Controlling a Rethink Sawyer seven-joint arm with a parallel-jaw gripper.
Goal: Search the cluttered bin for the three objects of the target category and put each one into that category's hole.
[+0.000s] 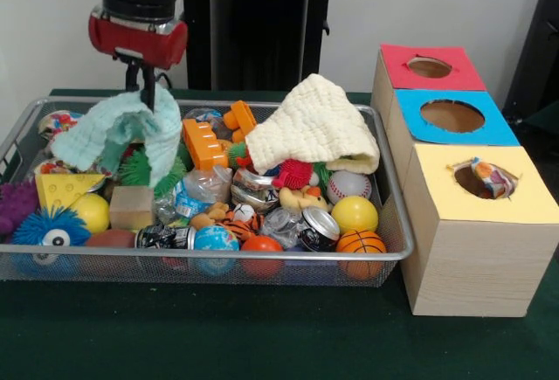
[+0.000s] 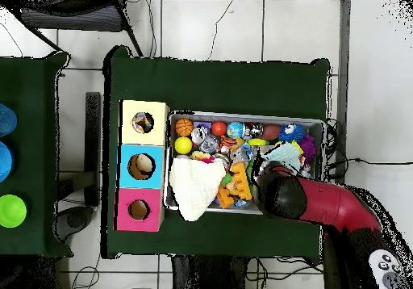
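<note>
The wire mesh bin [image 1: 391, 190] is full of toys, balls and cans; it also shows in the overhead view [image 2: 242, 114]. My gripper [image 1: 147, 92] is over the bin's back left and is shut on a mint waffle cloth [image 1: 118, 135], which hangs from it above the clutter. One spotted wrapper [image 1: 489, 177] sticks out of the yellow-surround hole [image 1: 437, 170]. Another spotted wrapper [image 1: 59, 122] lies in the bin's far left corner, and one more [image 1: 51, 167] peeks from under the mint cloth. In the overhead view my arm [image 2: 323, 201] hides the gripper.
A cream waffle cloth [image 1: 314, 127] is heaped over the bin's back right. The blue-surround hole [image 1: 452, 116] and the red-surround hole [image 1: 429, 67] sit behind the yellow one. Orange blocks [image 1: 205, 142], a cheese wedge [image 1: 61, 190] and balls fill the bin.
</note>
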